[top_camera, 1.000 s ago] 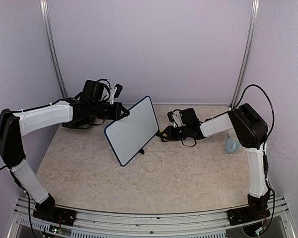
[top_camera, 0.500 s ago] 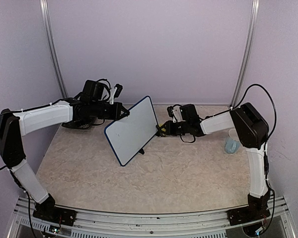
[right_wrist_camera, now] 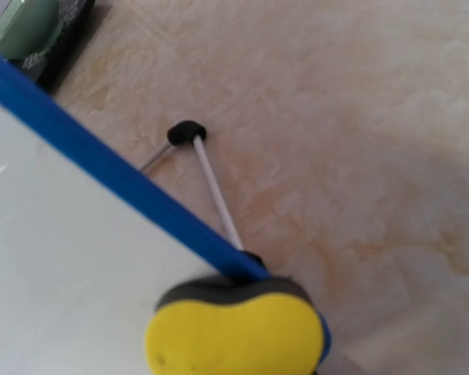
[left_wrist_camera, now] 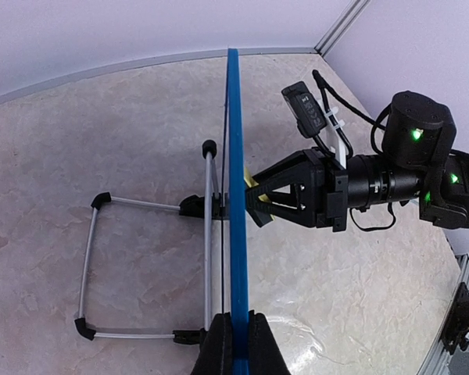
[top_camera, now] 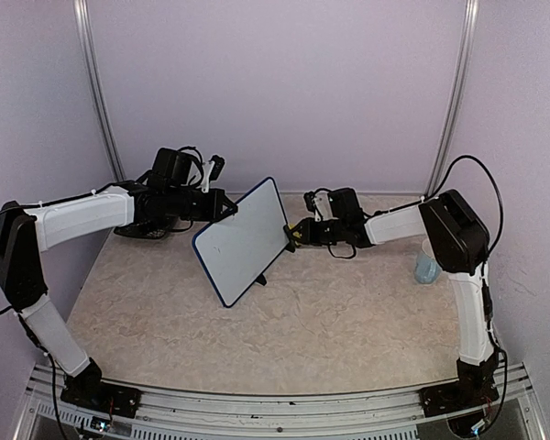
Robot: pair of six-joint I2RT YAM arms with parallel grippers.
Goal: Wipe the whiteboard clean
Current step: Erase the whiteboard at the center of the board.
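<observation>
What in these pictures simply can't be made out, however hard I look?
- Writing on the whiteboard: too small in top view; edge-on in left wrist view.
- Right tool: yellow sponge covers its fingertips in right wrist view.
- Blue cup: partly behind right arm, top view.
- Greenish object: cut by right wrist view's corner.

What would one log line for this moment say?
left jaws: shut on whiteboard frame | right jaws: shut on yellow sponge | sponge: at whiteboard frame

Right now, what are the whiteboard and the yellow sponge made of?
The whiteboard looks like smooth coated board: its white face is flat and even, edged by a blue frame, probably plastic. The yellow sponge seems soft foam: matte, rounded, with a dark layer behind it.
</observation>
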